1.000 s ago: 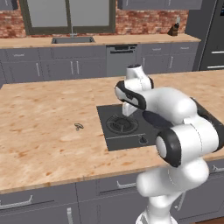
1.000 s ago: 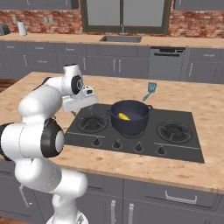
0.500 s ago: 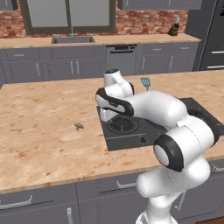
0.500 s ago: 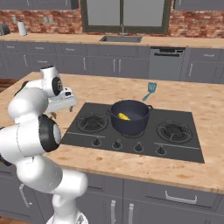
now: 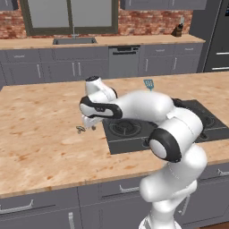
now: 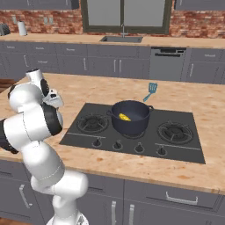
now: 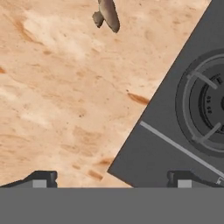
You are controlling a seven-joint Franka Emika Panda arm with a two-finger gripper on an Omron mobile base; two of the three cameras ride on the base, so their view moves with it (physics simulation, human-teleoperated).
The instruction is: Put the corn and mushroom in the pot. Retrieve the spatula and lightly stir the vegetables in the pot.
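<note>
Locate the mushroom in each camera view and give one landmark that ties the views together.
Left base view: the mushroom lies on the wooden counter, left of centre, just left of the open gripper and the stovetop.
Right base view: not in it.
Hand view: at the top edge, left of centre, on the counter.
Shared landmark: the stovetop, whose corner lies near the mushroom.

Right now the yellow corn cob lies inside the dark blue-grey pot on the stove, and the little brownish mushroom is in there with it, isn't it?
Not quite. The yellow corn cob does lie inside the dark blue-grey pot, but the little brownish mushroom is on the wooden counter left of the stove, as the hand view shows. The open pincer hangs above the counter near it.
</note>
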